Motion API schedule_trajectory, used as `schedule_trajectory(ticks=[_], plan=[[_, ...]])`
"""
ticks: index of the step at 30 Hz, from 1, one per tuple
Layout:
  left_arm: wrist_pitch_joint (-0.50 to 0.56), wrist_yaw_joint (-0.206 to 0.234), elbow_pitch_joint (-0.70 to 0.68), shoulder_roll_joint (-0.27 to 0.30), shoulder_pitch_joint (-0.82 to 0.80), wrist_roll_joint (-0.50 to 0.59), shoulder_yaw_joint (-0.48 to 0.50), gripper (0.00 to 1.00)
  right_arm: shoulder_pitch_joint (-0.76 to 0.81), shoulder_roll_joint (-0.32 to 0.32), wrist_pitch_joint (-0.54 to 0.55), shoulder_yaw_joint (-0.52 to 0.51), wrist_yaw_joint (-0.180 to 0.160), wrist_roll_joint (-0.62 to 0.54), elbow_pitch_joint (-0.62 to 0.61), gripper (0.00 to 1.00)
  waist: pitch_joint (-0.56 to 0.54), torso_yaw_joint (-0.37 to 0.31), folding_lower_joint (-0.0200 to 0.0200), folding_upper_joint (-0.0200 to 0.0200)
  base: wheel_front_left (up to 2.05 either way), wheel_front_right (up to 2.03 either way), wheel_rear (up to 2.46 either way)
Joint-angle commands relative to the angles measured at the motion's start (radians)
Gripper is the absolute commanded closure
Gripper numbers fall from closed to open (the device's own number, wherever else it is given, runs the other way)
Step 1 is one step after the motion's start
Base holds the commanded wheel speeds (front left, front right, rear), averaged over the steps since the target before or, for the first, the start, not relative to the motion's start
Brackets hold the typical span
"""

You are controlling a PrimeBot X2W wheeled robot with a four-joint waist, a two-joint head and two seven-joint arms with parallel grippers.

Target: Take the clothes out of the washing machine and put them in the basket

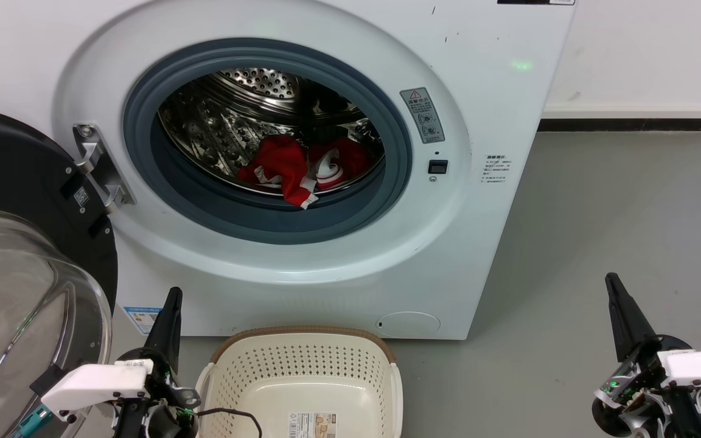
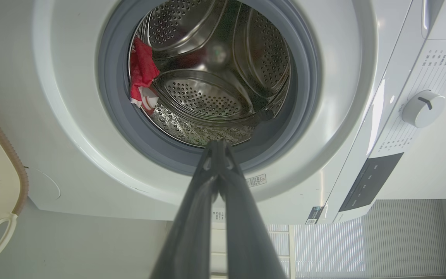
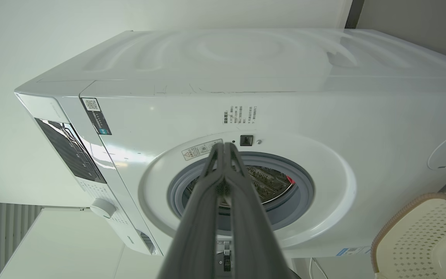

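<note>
The clothes are lying at the near edge of the drum in the washer, looking soft, light and floppy; a bunched red fold is offering the best pinch. The left gripper and right gripper are hovering either side of the basket, fingers pressed together.

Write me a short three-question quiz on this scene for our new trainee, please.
1. Where do the clothes lie now?
2. True or false: no garment shows in the basket.
3. The left gripper is: A) open; B) shut on a garment; C) shut, holding nothing.
Key: 1. In the drum of the washing machine, whose door stands open. 2. True. 3. C.
</note>
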Motion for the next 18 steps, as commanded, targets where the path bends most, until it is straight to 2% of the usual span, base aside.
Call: schedule_trajectory(ticks=[1,18], plan=[[0.002,-0.002,0.0,-0.002,-0.006,-0.002,0.002,1.0,-0.013,0.003,0.0,0.001,0.0,-0.005,0.001,1.0,0.0,0.0,0.0,0.0,0.0,0.0,0.0],[0.002,-0.002,0.0,-0.002,-0.006,-0.002,0.002,1.0,-0.013,0.003,0.0,0.001,0.0,-0.005,0.001,1.0,0.0,0.0,0.0,0.0,0.0,0.0,0.0]])
